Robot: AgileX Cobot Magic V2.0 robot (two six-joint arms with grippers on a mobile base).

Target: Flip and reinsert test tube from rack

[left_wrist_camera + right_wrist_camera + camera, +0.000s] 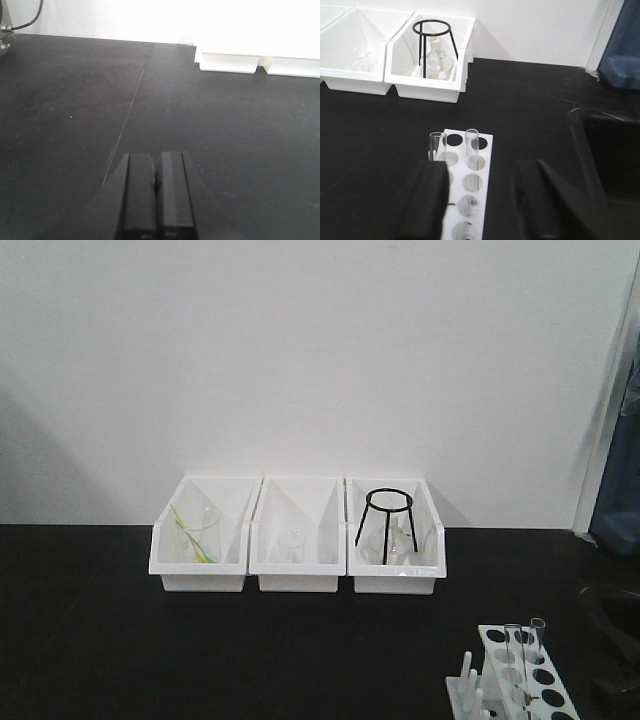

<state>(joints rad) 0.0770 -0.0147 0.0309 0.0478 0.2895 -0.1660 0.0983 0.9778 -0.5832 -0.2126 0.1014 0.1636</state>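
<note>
The white rack (492,637) stands at the table's front right, with upright pegs (467,690) on its left side. Two clear test tubes (513,645) (537,638) stand upright in holes at its far end. In the right wrist view the rack (457,169) runs lengthwise between the black fingers of my right gripper (480,167), which is open and holds nothing. The two tubes (437,145) (471,142) rise just beyond the fingertips. My left gripper (156,160) is shut and empty over bare black tabletop, far from the rack.
Three white bins line the back wall. The left bin (200,580) holds a beaker with green-yellow sticks, the middle bin (297,580) a small beaker, and the right bin (395,582) a black tripod ring and a flask. A black tray (610,160) sits right of the rack.
</note>
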